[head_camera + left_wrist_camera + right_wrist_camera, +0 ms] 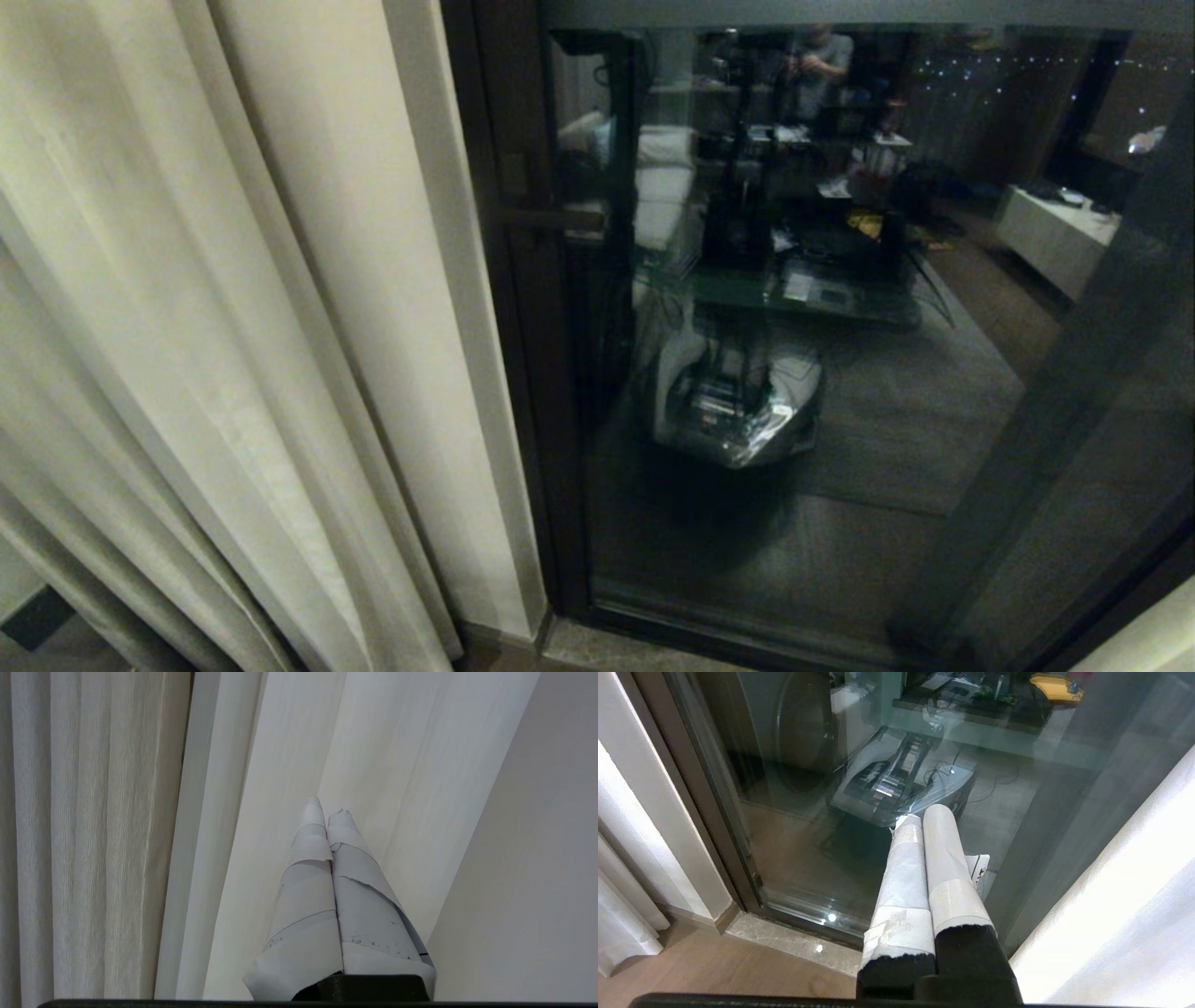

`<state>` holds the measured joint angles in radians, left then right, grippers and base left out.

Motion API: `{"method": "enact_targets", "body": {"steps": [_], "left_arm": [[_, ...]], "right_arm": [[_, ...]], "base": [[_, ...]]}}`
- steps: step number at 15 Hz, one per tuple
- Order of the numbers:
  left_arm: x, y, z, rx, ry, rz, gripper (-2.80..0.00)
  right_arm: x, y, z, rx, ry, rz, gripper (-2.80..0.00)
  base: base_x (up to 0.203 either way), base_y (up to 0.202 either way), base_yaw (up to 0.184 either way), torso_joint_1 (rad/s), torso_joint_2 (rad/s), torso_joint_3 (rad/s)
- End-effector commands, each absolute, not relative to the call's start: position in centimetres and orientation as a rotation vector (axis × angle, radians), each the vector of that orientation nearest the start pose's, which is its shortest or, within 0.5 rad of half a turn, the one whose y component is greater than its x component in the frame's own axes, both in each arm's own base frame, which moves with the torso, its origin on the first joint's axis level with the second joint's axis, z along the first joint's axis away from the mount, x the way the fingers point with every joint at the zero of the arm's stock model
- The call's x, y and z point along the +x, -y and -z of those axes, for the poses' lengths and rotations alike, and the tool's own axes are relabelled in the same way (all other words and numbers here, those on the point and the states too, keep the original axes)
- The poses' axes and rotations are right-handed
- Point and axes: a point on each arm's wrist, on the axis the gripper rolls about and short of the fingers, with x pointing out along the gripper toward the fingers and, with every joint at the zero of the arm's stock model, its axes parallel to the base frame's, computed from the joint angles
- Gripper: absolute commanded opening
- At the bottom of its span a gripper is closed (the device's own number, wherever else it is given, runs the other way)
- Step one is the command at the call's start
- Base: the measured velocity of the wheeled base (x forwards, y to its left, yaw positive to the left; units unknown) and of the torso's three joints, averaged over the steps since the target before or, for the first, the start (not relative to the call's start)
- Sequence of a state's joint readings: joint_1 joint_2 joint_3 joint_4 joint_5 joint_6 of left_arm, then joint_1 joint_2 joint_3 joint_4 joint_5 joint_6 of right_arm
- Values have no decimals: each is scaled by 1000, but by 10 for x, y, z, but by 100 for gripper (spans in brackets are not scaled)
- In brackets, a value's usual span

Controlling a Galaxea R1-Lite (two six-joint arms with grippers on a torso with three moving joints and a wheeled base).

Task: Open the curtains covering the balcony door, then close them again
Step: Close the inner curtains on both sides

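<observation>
A cream pleated curtain panel [243, 336] hangs bunched at the left of the head view, beside the dark-framed balcony door [794, 308], whose glass stands uncovered. A second curtain [1125, 914] hangs at the door's other side in the right wrist view. No arm shows in the head view. In the left wrist view my left gripper [327, 807] is shut, its taped fingers pressed together with nothing between them, tips close against a broad fold of the curtain [373, 765]. My right gripper [922, 814] is shut and empty, pointing down toward the bottom of the door glass [794, 812].
A dark lever handle [551, 219] sits on the door frame. The glass reflects the robot's base, a cluttered desk and a person behind. A stone threshold [784, 940] and wooden floor [714, 970] lie below the door.
</observation>
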<state>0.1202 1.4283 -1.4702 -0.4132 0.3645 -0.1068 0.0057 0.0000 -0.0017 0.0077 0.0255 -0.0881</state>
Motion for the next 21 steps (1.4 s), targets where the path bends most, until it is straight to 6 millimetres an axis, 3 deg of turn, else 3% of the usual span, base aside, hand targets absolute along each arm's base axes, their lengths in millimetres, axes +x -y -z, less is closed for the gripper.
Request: {"method": "enact_targets", "body": {"steps": [1,2,3,10,17,21], "left_arm": [[220,-35,-420,-159,469,-455,-280],[220,-35,-418,-158,460,-455,-21],[220,-35,-416,-156,452,-456,0],[214,-31,-405,-156,412,-446,0],[197,-9,-384,-174,286,-351,0],[211,-11,-378,-189,244,-358,0]], "right_arm": [[-23,0,-75,-89,-6,-31,-280],[-23,0,-75,-89,-6,-32,-280],[-23,0,-75,-89,-6,-33,-280],[-23,0,-75,-89,-6,-33,-280],[-23,0,-75,-89,-6,-32,-280],[-23,0,-75,-89,-6,-33,-280]], "base": [[0,0,0,0,0,0],[0,0,0,0,0,0],[0,0,0,0,0,0],[0,0,0,0,0,0],[0,0,0,0,0,0],[0,0,0,0,0,0]]}}
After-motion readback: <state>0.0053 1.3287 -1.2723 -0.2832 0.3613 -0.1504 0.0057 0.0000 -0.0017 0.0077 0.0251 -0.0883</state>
